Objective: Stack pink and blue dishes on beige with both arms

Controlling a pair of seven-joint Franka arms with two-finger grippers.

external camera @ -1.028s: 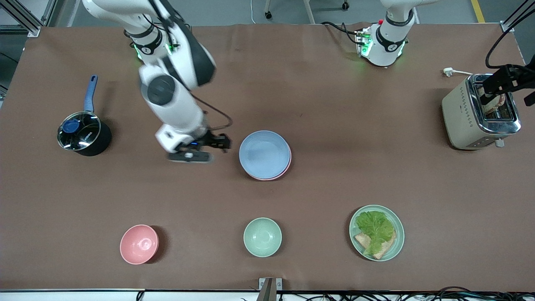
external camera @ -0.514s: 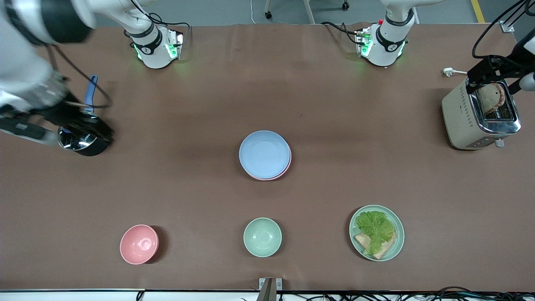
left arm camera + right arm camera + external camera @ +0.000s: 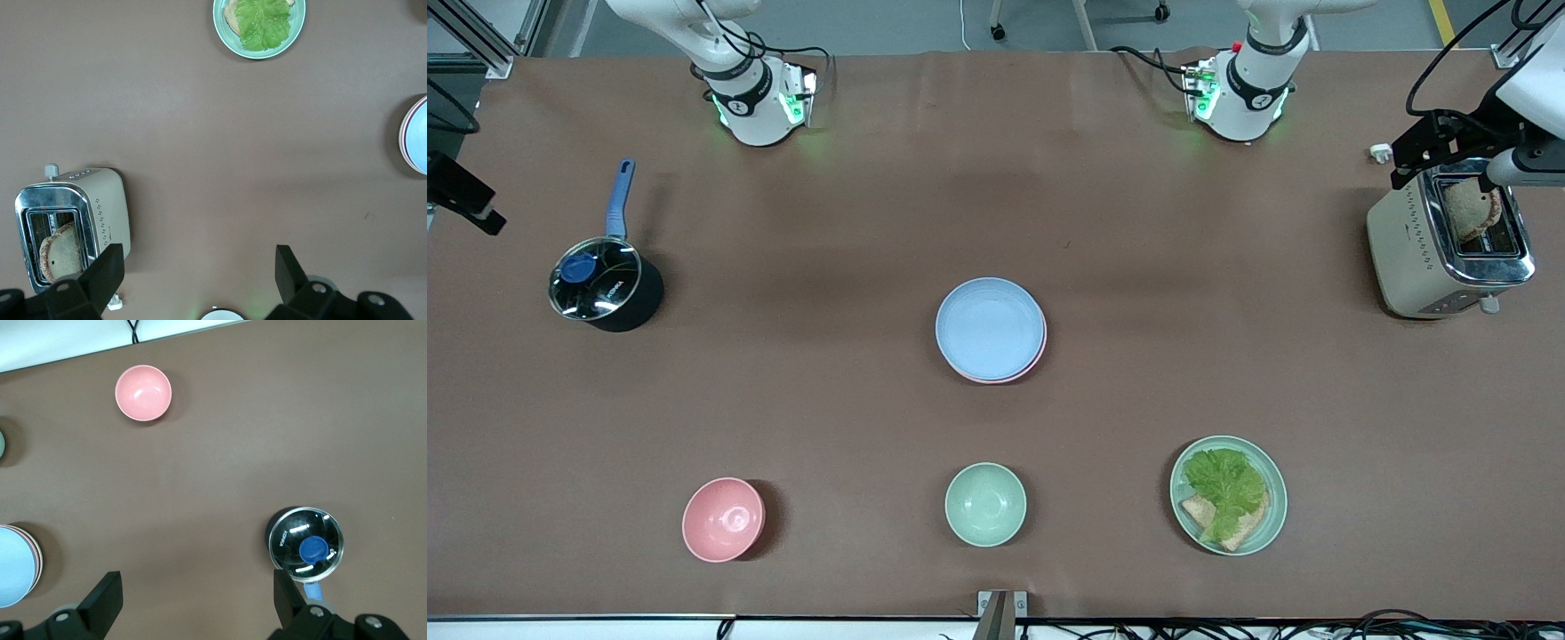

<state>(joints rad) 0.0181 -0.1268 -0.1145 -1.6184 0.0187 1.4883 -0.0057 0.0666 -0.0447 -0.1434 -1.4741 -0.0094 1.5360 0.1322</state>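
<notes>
A pastel blue plate [image 3: 990, 325] lies on top of a pink plate [image 3: 1040, 349] at the table's middle, and only the pink rim peeks out below it. The beige plate is hidden; I cannot tell whether it is under the stack. The same stack shows at the edge of the left wrist view as the blue plate [image 3: 419, 137], and in the right wrist view as the blue plate [image 3: 12, 565]. My left gripper [image 3: 1436, 142] [image 3: 197, 277] hangs open and empty high over the toaster's end. My right gripper [image 3: 463, 191] [image 3: 197, 600] is open and empty, high over the table edge by the pot.
A lidded black pot [image 3: 605, 286] with a blue handle stands toward the right arm's end. A toaster [image 3: 1445, 240] with bread stands toward the left arm's end. Nearer the camera are a pink bowl [image 3: 723, 519], a mint-green bowl [image 3: 985, 503] and a green lettuce plate [image 3: 1228, 494].
My right arm swung away from beside the plate stack, past the pot, to the table's edge. The left gripper barely moved above the toaster. The plates stayed put.
</notes>
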